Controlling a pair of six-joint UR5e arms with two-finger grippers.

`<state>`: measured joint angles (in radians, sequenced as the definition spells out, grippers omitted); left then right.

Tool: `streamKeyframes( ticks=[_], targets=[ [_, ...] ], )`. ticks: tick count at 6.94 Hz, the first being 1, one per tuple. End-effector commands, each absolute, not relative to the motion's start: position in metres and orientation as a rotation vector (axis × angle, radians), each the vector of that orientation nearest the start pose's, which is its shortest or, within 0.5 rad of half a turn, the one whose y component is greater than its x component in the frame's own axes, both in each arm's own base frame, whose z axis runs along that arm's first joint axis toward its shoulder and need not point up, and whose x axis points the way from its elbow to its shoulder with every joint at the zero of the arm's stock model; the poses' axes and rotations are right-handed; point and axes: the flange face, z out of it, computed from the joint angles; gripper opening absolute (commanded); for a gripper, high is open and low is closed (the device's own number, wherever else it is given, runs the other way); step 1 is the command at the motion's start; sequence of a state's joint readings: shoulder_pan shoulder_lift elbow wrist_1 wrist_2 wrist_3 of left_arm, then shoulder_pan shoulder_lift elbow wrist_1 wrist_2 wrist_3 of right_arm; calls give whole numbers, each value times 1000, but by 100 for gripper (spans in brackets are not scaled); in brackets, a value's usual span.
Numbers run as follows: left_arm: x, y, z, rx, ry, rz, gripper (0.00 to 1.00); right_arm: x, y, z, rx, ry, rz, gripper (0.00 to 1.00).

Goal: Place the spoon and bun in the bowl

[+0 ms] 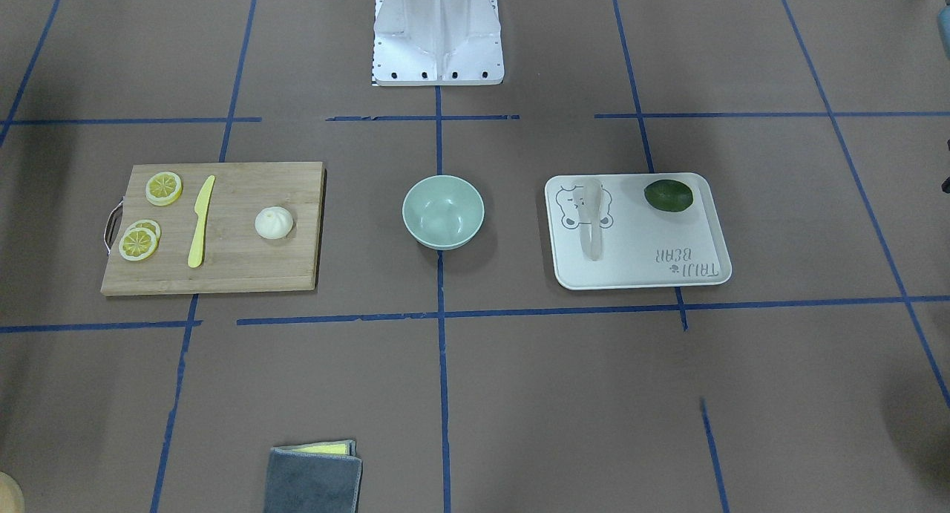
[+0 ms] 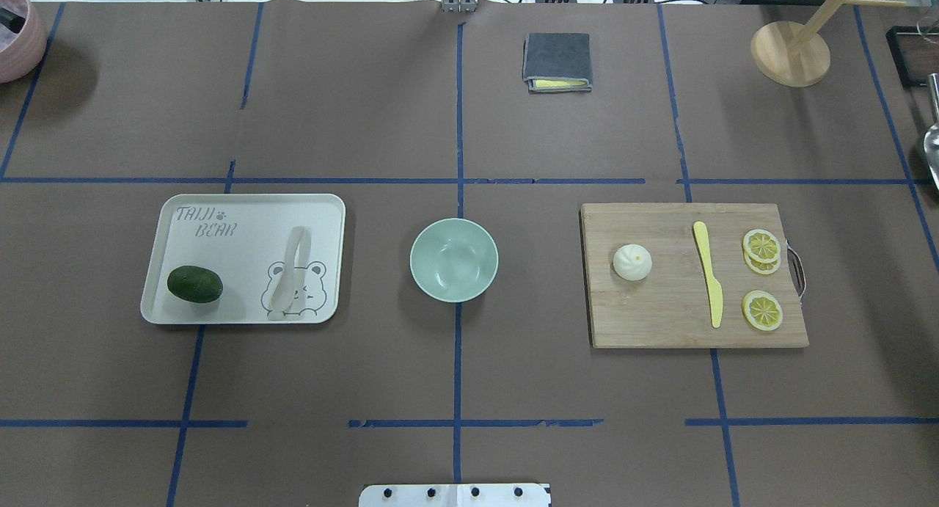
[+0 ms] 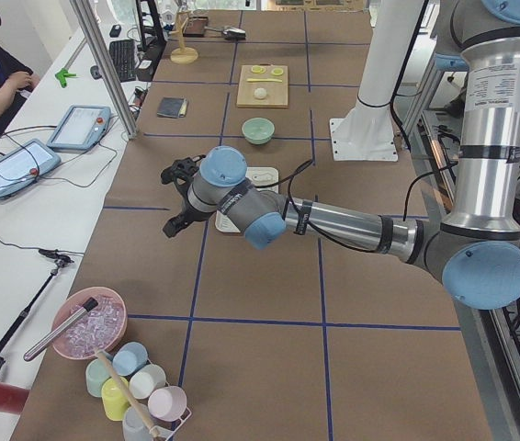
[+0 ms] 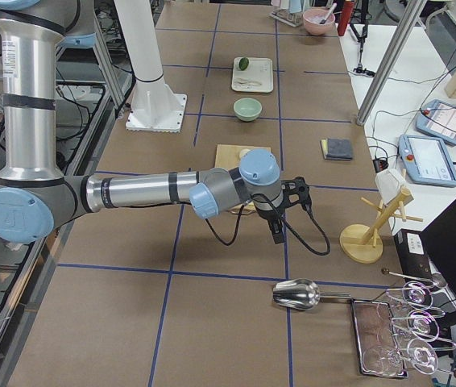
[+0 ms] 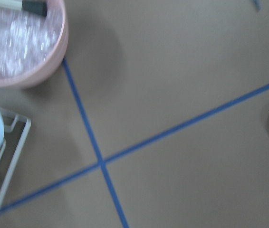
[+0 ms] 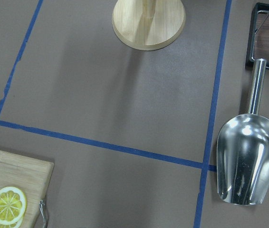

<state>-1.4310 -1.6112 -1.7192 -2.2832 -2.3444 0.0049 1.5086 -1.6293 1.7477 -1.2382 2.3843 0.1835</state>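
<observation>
The off-white spoon (image 1: 591,220) lies on the white bear-print tray (image 1: 638,272), over the bear drawing; it also shows in the overhead view (image 2: 290,272). The white pleated bun (image 1: 274,223) sits on the wooden cutting board (image 1: 237,268), also in the overhead view (image 2: 632,262). The mint-green bowl (image 1: 443,211) stands empty between them at the table's middle (image 2: 453,260). My left gripper (image 3: 177,197) hovers beyond the tray's outer side. My right gripper (image 4: 291,211) hovers past the board's outer side. Both show only in side views, and they are open.
A dark green fruit (image 2: 194,284) lies on the tray. A yellow knife (image 2: 709,274) and lemon slices (image 2: 761,310) lie on the board. A folded grey cloth (image 2: 557,61), a wooden stand (image 2: 790,52), a metal scoop (image 6: 244,161) and a pink ice bowl (image 5: 20,42) sit near the table's edges.
</observation>
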Motion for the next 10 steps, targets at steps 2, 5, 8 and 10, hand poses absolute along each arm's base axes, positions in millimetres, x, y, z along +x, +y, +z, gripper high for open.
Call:
streamKeyframes(
  ticks=[2,5,8,10],
  targets=[
    [147,-543,412,747,946,379,100,17,-488,562,310,-826,-86,100],
    [304,-488,364,561,1010,294,100,17,-485,565,297,-837,-79,100],
    [414,-445,362,403,878,128,100,16,-483,569,289,-841,-77,100],
    [465,-438,376,366,837,28,79,16,-483,570,286,-840,-76,100]
  ],
)
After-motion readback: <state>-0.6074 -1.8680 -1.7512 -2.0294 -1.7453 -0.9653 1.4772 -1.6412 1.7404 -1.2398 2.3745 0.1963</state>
